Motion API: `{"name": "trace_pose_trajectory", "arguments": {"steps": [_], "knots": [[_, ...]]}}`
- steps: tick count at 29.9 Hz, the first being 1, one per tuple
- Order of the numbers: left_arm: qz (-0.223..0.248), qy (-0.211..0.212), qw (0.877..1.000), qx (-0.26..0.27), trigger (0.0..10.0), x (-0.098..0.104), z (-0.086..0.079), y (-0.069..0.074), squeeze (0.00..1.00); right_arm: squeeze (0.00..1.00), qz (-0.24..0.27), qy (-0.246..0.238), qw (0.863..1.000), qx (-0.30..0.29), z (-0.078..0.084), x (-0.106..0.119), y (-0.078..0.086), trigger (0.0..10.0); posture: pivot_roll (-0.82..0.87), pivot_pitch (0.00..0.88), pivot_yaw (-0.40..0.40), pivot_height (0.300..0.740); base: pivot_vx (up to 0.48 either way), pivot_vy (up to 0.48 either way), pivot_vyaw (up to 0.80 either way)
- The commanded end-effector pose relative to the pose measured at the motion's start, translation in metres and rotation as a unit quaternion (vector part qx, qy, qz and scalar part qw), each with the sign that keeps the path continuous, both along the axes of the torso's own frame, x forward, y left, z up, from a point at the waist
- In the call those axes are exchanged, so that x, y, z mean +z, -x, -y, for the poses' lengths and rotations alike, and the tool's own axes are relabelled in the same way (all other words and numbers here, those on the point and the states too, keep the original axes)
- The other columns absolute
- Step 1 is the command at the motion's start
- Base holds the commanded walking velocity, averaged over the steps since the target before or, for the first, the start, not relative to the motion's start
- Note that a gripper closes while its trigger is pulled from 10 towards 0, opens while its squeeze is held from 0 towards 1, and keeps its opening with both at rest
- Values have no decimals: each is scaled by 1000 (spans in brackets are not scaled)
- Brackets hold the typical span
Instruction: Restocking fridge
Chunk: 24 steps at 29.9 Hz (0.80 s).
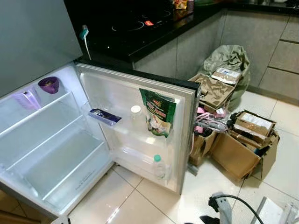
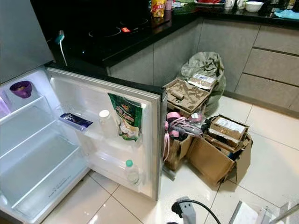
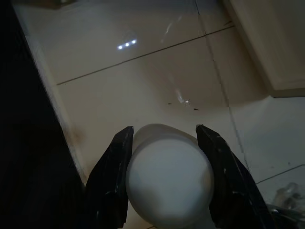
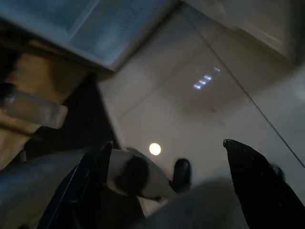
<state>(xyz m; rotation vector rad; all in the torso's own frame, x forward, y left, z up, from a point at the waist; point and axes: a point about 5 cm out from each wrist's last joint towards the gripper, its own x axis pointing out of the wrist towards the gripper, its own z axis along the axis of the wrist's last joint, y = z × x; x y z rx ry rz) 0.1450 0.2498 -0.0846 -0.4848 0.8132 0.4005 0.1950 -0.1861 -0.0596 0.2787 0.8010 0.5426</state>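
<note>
The fridge (image 1: 51, 154) stands with its door (image 1: 140, 126) swung wide, presumably so the shelves can be reached for restocking; the two wire-edged shelves inside are lit and mostly bare. Beyond the door's outer edge, on the tiled floor (image 2: 271, 154), lie three torn cardboard boxes (image 2: 219, 149) with a grey-green sack (image 2: 205, 65) behind them, likely the unpacked supplies and their waste.

Counting what is already stocked: at the back corner of the top shelf sit one purple cup (image 1: 49, 85) and one pale lilac container (image 1: 28, 99). In the door's upper rack there is one green pouch (image 1: 158, 112) standing upright against the rail, which keeps it from slumping, one white-capped bottle (image 1: 136, 114) beside it, and one dark blue packet (image 1: 105, 116) lying on the rack's inner end. In the lower door rack stands one clear bottle with a green cap (image 1: 159, 167).

The left gripper (image 3: 164, 143) hangs low over the floor with its two black fingers closed partway around a white rounded container (image 3: 167, 181), gripped on both sides so it can be carried to the fridge. The right gripper (image 4: 167, 157) is spread wide and looks to hold nothing, though a blurred pale object shows beyond its fingers.
</note>
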Motion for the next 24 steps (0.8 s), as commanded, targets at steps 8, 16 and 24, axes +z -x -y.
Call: {"name": "trace_pose_trajectory", "arguments": {"steps": [8,16,24], "knots": [[-8,-7,1000,-7,10000,0,-1,1,0,0,-31,26,998,-56,5,-12,16,10000,-91,69,77,740,0,295,0],[-9,-9,999,-32,10000,-1,4,-1,0,0,-35,33,996,-69,5,-14,17,10000,-93,64,76,740,0,148,0],[-14,3,997,-79,10000,-3,16,-2,0,0,-32,31,996,-72,5,-13,15,10000,-95,59,76,740,0,-404,0]]}}
